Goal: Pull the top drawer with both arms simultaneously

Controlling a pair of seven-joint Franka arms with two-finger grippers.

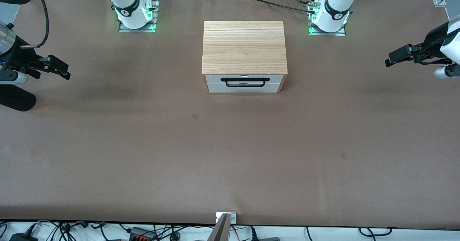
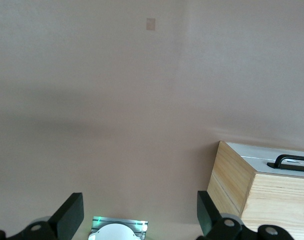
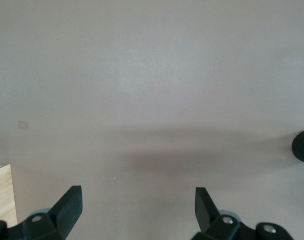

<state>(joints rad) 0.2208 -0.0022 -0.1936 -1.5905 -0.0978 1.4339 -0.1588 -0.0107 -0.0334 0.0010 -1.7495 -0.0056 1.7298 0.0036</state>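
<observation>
The top drawer (image 1: 245, 79) sat shut in the cabinet (image 1: 244, 46), its black handle (image 1: 245, 81) facing the front camera, above the lower drawer (image 1: 244, 88). The cabinet stood mid-surface (image 1: 230, 154) between the two arm bases. The left pincer (image 2: 137, 215) and right pincer (image 3: 137, 207) both gaped wide and empty, each hanging over bare surface well apart from the cabinet, toward its own arm's end.
</observation>
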